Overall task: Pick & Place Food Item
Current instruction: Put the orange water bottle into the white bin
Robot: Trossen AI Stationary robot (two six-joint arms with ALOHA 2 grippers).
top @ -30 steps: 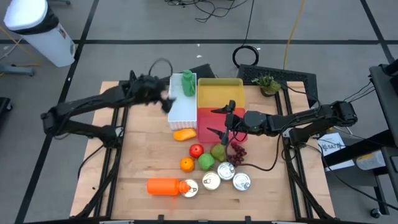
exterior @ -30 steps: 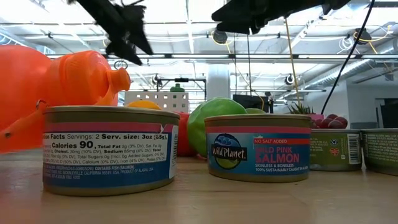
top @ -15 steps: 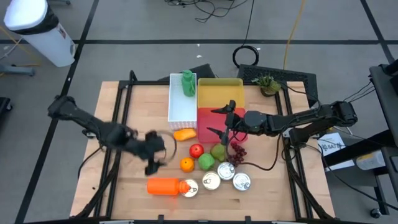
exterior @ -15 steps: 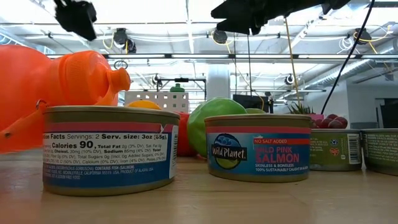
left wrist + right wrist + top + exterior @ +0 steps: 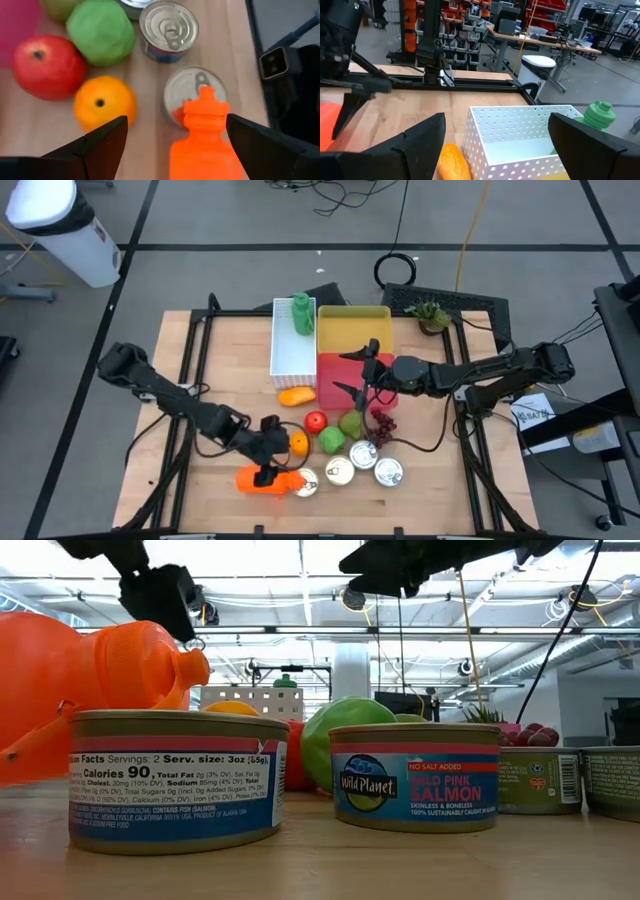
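Left gripper (image 5: 270, 450) hovers, fingers spread, seemingly over orange bottle (image 5: 262, 480).

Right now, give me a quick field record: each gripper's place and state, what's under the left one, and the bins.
left gripper: open, above the orange bottle, holding nothing
right gripper: open, empty, over the pink bin
under left gripper: orange bottle lying on its side, orange beside it
bins: white bin holds green bottle; yellow bin
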